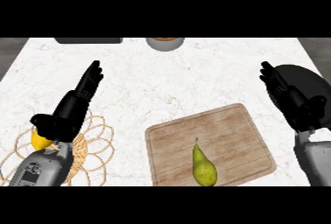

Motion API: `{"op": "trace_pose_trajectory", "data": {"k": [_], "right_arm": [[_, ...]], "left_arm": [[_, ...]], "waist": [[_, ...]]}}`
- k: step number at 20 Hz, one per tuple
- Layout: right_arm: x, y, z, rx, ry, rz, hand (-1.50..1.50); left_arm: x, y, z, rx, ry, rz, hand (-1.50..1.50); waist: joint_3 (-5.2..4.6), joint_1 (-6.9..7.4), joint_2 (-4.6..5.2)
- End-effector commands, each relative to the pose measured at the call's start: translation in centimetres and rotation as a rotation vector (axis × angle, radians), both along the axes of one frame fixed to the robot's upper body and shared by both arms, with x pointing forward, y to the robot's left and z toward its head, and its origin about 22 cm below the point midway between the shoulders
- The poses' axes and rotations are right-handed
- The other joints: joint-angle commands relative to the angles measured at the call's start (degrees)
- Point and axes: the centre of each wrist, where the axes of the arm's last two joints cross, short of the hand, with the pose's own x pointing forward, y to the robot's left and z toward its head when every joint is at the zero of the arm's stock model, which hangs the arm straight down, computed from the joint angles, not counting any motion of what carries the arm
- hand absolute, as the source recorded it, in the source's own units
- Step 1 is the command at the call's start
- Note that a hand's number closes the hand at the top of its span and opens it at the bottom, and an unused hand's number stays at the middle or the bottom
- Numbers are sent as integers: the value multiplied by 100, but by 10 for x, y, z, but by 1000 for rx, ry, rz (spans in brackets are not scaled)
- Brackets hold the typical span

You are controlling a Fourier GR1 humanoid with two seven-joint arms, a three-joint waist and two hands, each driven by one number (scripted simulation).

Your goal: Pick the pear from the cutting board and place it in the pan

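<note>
Across the whole view spreads the white marbled counter (194, 78), on which I rank the contents by size. Toward its near edge, right of centre, lies the wooden cutting board (220, 131), turned slightly askew. At the right edge sits the dark pan (309, 81), partly hidden behind my right hand (294, 100), whose fingers are straight and hold nothing. At the near left corner lies a woven wicker trivet (97, 144); my left hand (74, 103) hangs over it, likewise released, with a yellow object (40, 141) showing beneath the wrist. At the far edge I note a dark tray (89, 40) and a grey bowl (165, 43), both cut off. The pear (203, 166) lies on the board's near edge, stem end pointing away from me. I judge it light, rigid, smooth-skinned and prone to rolling; I would take it across the broad lower body. Nothing stands between pear and pan except board and bare counter.
</note>
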Motion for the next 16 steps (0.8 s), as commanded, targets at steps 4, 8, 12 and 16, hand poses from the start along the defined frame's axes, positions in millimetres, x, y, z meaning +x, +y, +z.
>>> {"op": "trace_pose_trajectory", "data": {"k": [4, 8, 12, 16], "right_arm": [[13, 101, 28, -198, -10, 488, 150], [14, 135, 74, -651, -318, 591, 150], [11, 183, 19, -392, -366, 637, -150], [5, 195, 40, -539, -341, 821, -150]], "left_arm": [[-13, -23, -34, -147, 185, -55, 0], [-19, -27, -56, -202, 348, -104, 0], [-25, -18, -70, -260, 369, -62, 0], [-25, -5, -69, -258, 376, -45, 0]], "waist": [[63, 540, 196], [35, 666, 162], [95, 306, 178], [89, 235, 146]]}}
